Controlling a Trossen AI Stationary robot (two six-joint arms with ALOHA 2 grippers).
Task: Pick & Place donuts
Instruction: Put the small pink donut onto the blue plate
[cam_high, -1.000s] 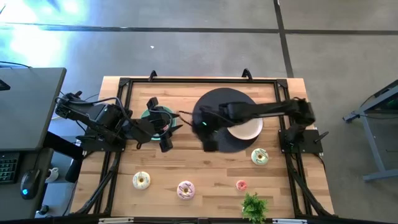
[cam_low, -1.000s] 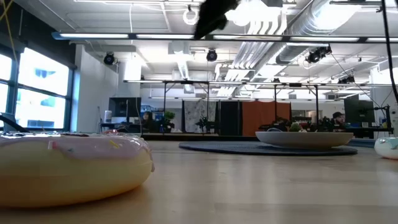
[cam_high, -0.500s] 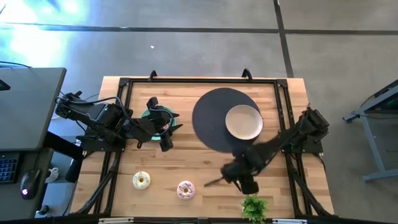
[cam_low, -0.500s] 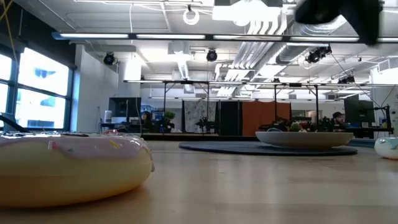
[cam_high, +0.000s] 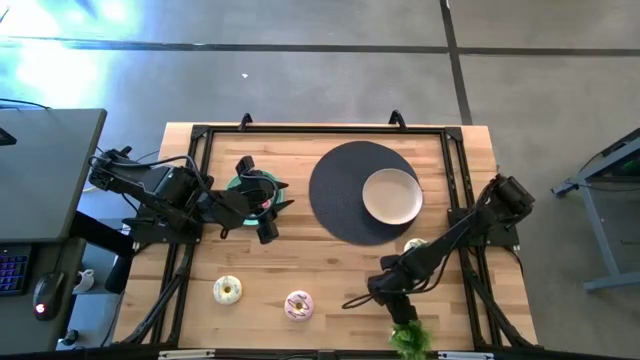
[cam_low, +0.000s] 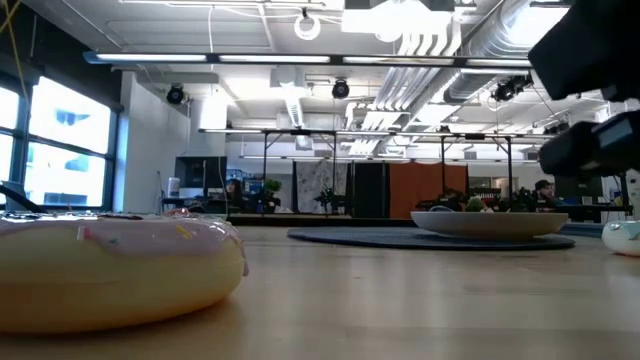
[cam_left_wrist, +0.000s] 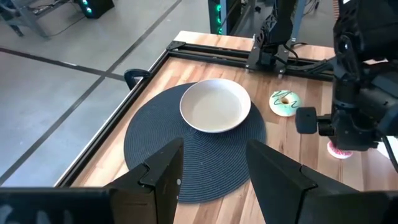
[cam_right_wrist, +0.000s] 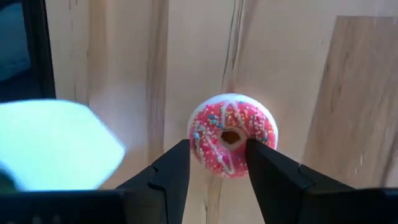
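A small red-pink donut with sprinkles lies flat on the wood near the table's front right. My right gripper hangs above it, pointing steeply down and open, one finger on either side of it in the right wrist view. In the high view my right gripper hides this donut. A white donut and a pink one lie near the front edge. A pale green donut lies beside the mat. My left gripper waits open, raised over the table's left part.
A white plate sits on a round dark mat at the far middle. A leafy green sprig lies at the front edge, just beside my right gripper. A black frame runs around the tabletop.
My right gripper has swung from over the mat toward the table's near right and has come down to just above the red-pink donut, tipping more steeply downward and rolling as it went. The donuts have stayed where they were.
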